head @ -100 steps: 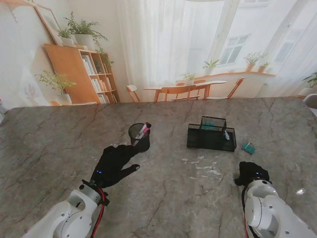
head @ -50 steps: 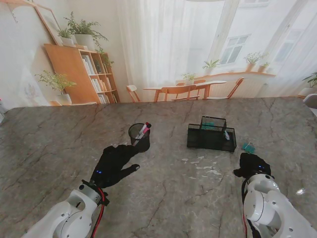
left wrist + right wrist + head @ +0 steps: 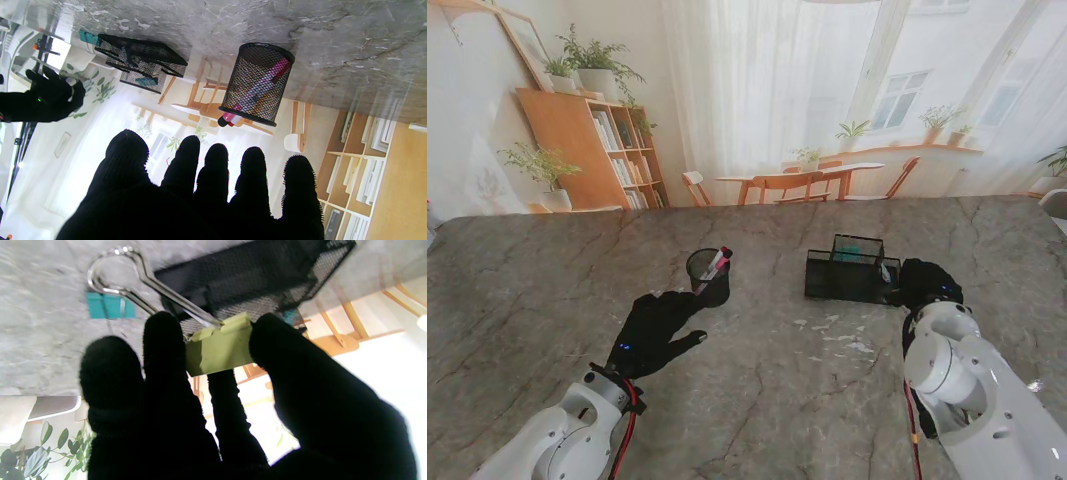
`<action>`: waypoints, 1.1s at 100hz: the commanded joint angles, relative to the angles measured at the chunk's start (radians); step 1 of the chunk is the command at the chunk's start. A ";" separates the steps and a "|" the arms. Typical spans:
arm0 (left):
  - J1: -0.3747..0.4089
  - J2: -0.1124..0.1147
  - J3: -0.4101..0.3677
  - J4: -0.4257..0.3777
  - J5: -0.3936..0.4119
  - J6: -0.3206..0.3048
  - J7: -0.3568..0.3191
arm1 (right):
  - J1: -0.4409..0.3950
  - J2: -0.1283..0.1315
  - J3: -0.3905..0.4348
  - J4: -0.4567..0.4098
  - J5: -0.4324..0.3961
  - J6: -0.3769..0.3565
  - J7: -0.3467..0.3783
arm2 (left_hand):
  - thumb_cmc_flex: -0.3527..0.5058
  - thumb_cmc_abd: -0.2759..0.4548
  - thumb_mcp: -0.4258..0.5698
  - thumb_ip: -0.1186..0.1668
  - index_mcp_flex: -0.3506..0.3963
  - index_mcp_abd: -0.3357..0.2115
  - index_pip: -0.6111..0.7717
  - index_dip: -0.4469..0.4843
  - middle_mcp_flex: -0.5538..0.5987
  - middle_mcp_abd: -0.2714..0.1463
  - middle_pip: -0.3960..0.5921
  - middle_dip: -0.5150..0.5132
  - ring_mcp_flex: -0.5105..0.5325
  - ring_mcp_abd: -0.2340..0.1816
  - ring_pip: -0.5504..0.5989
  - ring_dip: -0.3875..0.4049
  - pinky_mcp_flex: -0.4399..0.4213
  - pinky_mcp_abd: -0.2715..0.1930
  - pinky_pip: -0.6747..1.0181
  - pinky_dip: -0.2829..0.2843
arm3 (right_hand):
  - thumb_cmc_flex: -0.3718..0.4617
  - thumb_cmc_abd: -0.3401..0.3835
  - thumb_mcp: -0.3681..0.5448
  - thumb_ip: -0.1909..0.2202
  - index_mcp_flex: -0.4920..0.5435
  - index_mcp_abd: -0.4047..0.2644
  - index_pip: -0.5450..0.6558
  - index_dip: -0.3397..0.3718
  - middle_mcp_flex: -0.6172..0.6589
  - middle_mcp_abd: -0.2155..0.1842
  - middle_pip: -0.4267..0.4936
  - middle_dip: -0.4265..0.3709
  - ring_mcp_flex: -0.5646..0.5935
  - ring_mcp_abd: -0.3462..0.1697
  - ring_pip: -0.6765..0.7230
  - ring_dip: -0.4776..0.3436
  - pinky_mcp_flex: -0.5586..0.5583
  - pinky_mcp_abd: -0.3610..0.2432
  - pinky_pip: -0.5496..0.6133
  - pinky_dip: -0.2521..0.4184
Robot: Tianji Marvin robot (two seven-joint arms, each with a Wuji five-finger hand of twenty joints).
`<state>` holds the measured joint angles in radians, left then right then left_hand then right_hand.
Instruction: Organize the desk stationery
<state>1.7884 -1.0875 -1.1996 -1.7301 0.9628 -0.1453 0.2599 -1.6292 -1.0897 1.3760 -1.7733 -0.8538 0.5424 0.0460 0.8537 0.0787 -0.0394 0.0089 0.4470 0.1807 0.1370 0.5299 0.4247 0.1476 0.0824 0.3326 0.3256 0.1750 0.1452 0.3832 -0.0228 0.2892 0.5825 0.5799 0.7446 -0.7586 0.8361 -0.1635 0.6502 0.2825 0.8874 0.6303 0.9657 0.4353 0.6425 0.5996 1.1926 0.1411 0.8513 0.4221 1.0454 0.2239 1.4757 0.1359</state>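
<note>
My right hand [image 3: 927, 282] is shut on a light green binder clip [image 3: 220, 348] with silver wire handles, pinched between thumb and fingers. It hovers at the right end of the black mesh desk organizer [image 3: 855, 272], whose mesh wall [image 3: 267, 280] takes up only the upper part of the right wrist view. A teal binder clip [image 3: 110, 305] lies on the table beside the organizer; my hand hides it in the stand view. My left hand [image 3: 659, 328] is open, fingers spread, just nearer to me than the round black mesh pen cup [image 3: 709, 275], which holds a pink marker [image 3: 263, 83].
The organizer [image 3: 141, 61] holds a teal item in its rear compartment and a small white one at its right end. White scuff marks [image 3: 842, 335] dot the grey marble table nearer to me than the organizer. A wall backdrop stands beyond the table's far edge.
My right hand moved away from me and up to the organizer's right end, now covering the spot where the teal clip showed. The left hand stayed put.
</note>
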 commanded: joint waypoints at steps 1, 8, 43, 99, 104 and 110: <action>0.007 -0.003 -0.001 -0.003 0.000 0.002 0.004 | 0.053 -0.007 -0.013 -0.003 0.004 0.005 0.017 | 0.023 0.059 -0.012 -0.071 0.010 0.008 0.009 0.011 0.007 0.005 0.002 0.026 0.009 -0.009 0.008 0.007 -0.009 -0.022 -0.001 0.000 | 0.182 0.027 0.116 0.028 0.017 -0.001 0.040 -0.013 0.092 -0.197 0.103 0.052 0.016 -0.003 0.017 0.014 0.030 -0.069 0.042 -0.004; 0.009 -0.003 -0.004 -0.004 0.001 0.004 0.005 | 0.101 -0.010 -0.040 0.016 0.025 0.026 0.016 | 0.023 0.059 -0.012 -0.070 0.009 0.008 0.008 0.010 0.006 0.004 0.002 0.026 0.010 -0.010 0.009 0.007 -0.008 -0.022 -0.001 0.000 | 0.181 0.030 0.114 0.028 0.015 -0.003 0.041 -0.012 0.090 -0.198 0.103 0.052 0.016 -0.007 0.017 0.014 0.029 -0.072 0.040 -0.005; 0.010 -0.003 -0.014 -0.001 0.000 0.008 0.000 | 0.337 -0.034 -0.199 0.192 0.141 0.095 -0.022 | 0.023 0.060 -0.012 -0.070 0.009 0.008 0.009 0.010 0.006 0.003 0.002 0.026 0.010 -0.010 0.008 0.007 -0.009 -0.024 -0.002 0.000 | 0.180 0.052 0.095 0.032 0.001 -0.018 0.043 -0.004 0.078 -0.213 0.105 0.055 0.007 -0.025 0.012 0.014 0.029 -0.099 0.026 -0.010; -0.008 -0.001 -0.004 0.007 -0.017 0.007 -0.032 | 0.402 -0.085 -0.293 0.385 0.246 0.026 -0.183 | 0.022 0.060 -0.012 -0.070 0.010 0.006 0.009 0.011 0.007 0.004 0.002 0.026 0.011 -0.011 0.009 0.007 -0.008 -0.026 -0.003 0.000 | 0.172 0.124 0.037 0.048 -0.064 -0.059 0.059 0.012 0.023 -0.259 0.125 0.056 -0.033 -0.072 -0.002 0.017 0.017 -0.163 -0.033 -0.022; -0.010 -0.001 -0.002 0.008 -0.018 0.007 -0.033 | 0.397 -0.088 -0.293 0.393 0.247 0.017 -0.199 | 0.022 0.059 -0.012 -0.070 0.010 0.008 0.009 0.011 0.007 0.006 0.002 0.026 0.011 -0.009 0.009 0.007 -0.008 -0.025 -0.003 0.000 | 0.173 0.133 0.024 0.053 -0.074 -0.065 0.067 0.011 0.014 -0.264 0.134 0.049 -0.038 -0.079 -0.003 0.017 0.016 -0.171 -0.043 -0.020; -0.013 -0.001 0.001 0.010 -0.019 0.006 -0.034 | 0.391 -0.092 -0.293 0.402 0.250 0.009 -0.217 | 0.021 0.060 -0.012 -0.071 0.009 0.007 0.008 0.011 0.007 0.004 0.002 0.026 0.012 -0.009 0.009 0.007 -0.009 -0.025 -0.003 0.000 | 0.171 0.141 0.018 0.054 -0.085 -0.073 0.074 0.012 0.006 -0.271 0.139 0.048 -0.043 -0.086 -0.004 0.017 0.014 -0.179 -0.051 -0.021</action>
<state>1.7763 -1.0869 -1.2048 -1.7250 0.9485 -0.1394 0.2285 -1.2236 -1.1752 1.0865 -1.3854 -0.6056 0.5510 -0.1783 0.8537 0.0787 -0.0395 0.0089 0.4470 0.1807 0.1370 0.5299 0.4247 0.1476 0.0824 0.3326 0.3262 0.1750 0.1452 0.3833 -0.0226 0.2891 0.5825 0.5799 0.7566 -0.6926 0.7748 -0.1637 0.6038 0.2261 0.9368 0.6303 0.9392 0.4221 0.6422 0.5996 1.1678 0.0897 0.8512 0.4225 1.0436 0.1563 1.4328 0.1351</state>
